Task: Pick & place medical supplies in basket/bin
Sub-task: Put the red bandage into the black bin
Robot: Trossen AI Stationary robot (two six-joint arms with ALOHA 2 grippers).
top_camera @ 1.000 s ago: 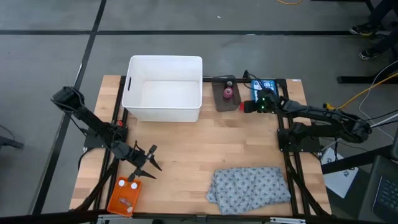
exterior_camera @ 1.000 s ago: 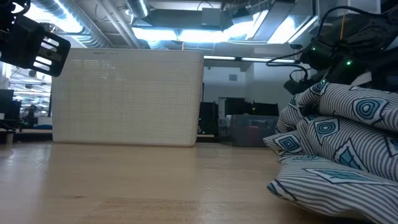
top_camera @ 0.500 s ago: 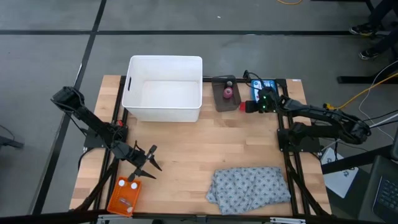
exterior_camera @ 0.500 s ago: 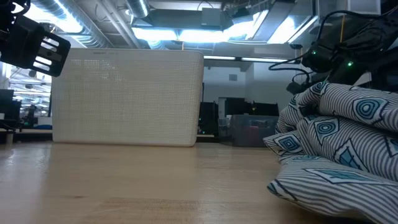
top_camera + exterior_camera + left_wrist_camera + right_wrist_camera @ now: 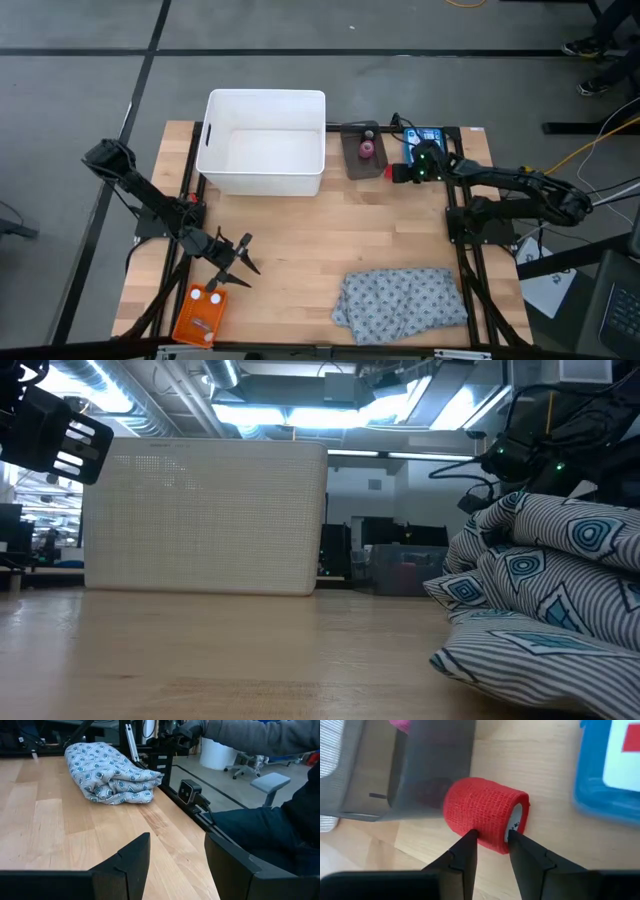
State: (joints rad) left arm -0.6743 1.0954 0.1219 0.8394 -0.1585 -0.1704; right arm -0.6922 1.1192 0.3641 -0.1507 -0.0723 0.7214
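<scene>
Right gripper (image 5: 491, 840) is still part open, only at the near edge of the red roll (image 5: 485, 814), upper right of the high view | you risk it slipping out on the lift | grey tray (image 5: 405, 767) touches it | orange basket (image 5: 200, 314) lower left, beside the open left gripper (image 5: 236, 263)

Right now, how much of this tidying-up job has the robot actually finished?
Done: the orange basket holds a few small pale pieces. In hand: the right gripper is at the red roll, fingers astride one edge. Left: the pink roll, the cloth. The left gripper waits open.
</scene>
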